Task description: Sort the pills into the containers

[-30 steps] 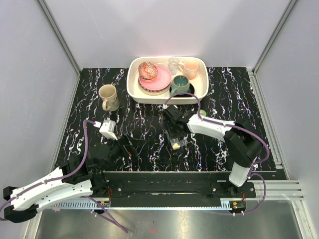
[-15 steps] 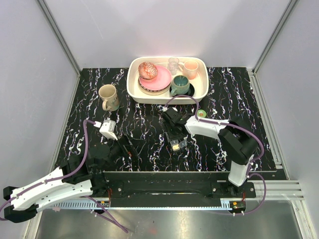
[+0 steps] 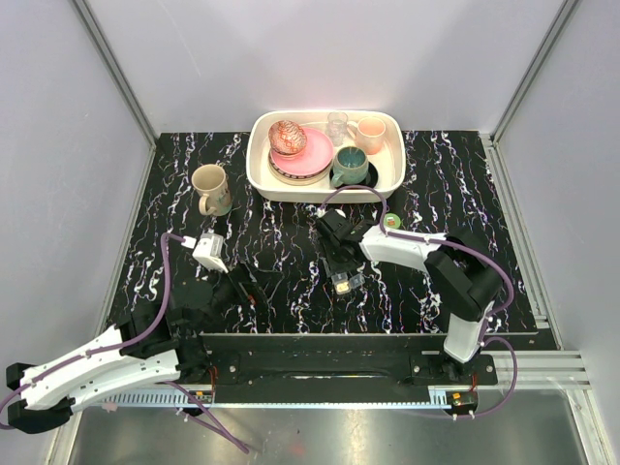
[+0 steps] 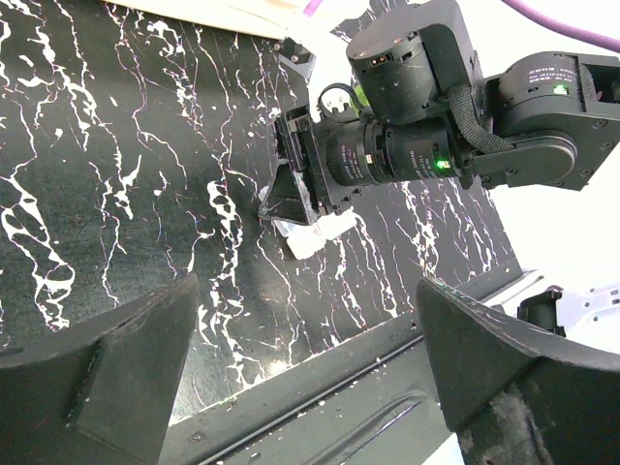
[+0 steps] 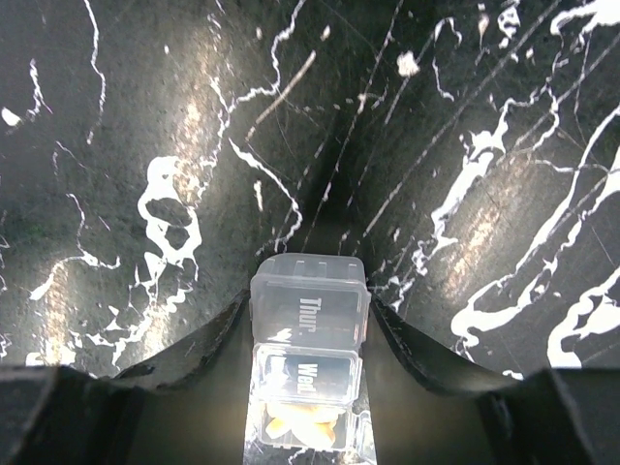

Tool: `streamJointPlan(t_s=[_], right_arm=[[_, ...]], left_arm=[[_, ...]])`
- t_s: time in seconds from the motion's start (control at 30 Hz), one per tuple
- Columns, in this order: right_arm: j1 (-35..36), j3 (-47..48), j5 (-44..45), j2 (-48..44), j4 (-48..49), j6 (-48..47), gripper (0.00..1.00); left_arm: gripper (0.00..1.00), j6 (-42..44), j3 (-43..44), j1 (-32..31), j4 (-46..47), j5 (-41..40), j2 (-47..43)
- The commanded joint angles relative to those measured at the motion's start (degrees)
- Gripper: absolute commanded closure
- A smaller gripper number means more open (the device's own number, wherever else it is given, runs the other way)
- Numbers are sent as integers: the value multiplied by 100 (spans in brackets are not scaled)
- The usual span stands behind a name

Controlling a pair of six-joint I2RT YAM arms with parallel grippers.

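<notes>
My right fingers (image 5: 310, 334) are half closed, one dark pad on each long side of the containers (image 5: 310, 300), pinching this strip of three clear compartments. The strip points straight out from between the pads, over the black, white-veined tabletop (image 5: 126, 145). I cannot tell whether it rests there or hangs just clear.

- First compartment, between my fingertips: lid marked "Thur."; contents not readable.
- Middle compartment: lid marked "Wed".
- Last compartment, sticking out clear of the pads: the pills (image 5: 295, 426), a small yellow-orange cluster.

My left fingers (image 4: 305, 358) are spread wide and hold nothing, above the tabletop. The strip and my right fingers lie ahead of them, well apart.

Seen from above, a small green bottle (image 3: 391, 222) stands just beside my right forearm, behind those fingers. A cream tray (image 3: 260, 170) of crockery sits farther out, beyond my right fingertips, and a tan mug (image 3: 210, 188) stands well beyond my left fingertips.
</notes>
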Motion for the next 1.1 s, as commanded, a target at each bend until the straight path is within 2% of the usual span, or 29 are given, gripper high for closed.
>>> streamJointPlan(t_s=[0.0,0.3,0.63,1.07], right_arm=[[26,242,33,-376,-333,-15,100],[61,286,-28,-552,-457,-42,100],[113,-118,-81,36,-167,-77,100],[140,-303,-125,-60,-35,-103,100]], left_arm=[[1,-23,10,2,114,-118,-54],[1,3,63,2,149,-118,77],[1,-6,28,2,166,-100,77],[1,-23,10,2,114,-100,25]])
